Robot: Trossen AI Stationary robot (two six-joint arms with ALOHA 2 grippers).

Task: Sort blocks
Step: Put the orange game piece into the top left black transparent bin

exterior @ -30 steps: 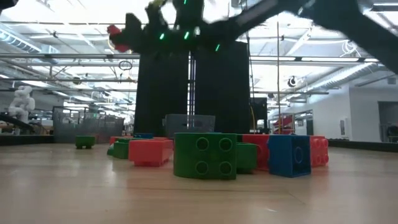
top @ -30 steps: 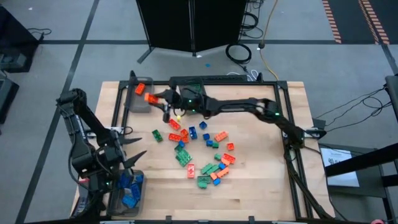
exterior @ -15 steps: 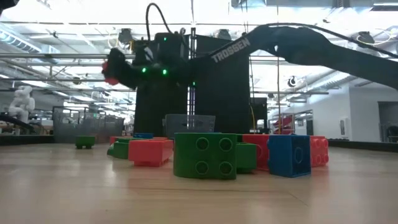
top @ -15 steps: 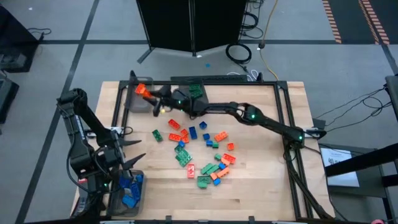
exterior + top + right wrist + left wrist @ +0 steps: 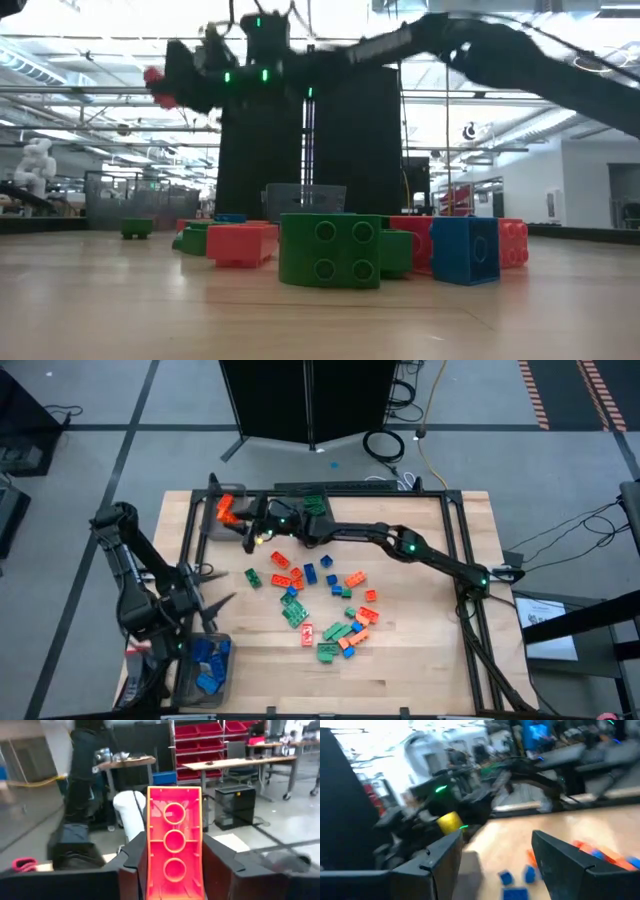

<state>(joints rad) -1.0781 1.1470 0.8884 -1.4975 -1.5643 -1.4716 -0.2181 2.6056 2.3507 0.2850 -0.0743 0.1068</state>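
My right gripper (image 5: 238, 518) reaches to the table's far left and is shut on an orange block (image 5: 174, 845), also the orange block (image 5: 228, 513) in the high view. It hangs over a dark bin (image 5: 215, 528) that has another orange block inside. Loose orange, green and blue blocks (image 5: 322, 605) lie scattered on the table's middle. My left gripper (image 5: 212, 588) stands open and holds nothing, near the left edge, beyond a bin of blue blocks (image 5: 205, 665). My right gripper pinches the orange block by its two long sides (image 5: 150, 865) between its two fingers (image 5: 132, 862). The fingers point level toward the table's left and lie along the block. Its hollow underside faces the wrist camera, and it is lifted clear of the table.
A third bin with green blocks (image 5: 315, 505) stands at the far edge, under my right arm. A black frame rail (image 5: 330, 488) runs along the far edge and posts stand at the right (image 5: 465, 590). Bare wood lies at the near right (image 5: 430, 670).
My right gripper has carried the orange block toward the table's far left, from beside the orange bin to above it, as the arm stretched out. The block stays clear of the table. My left gripper has turned slightly in place.
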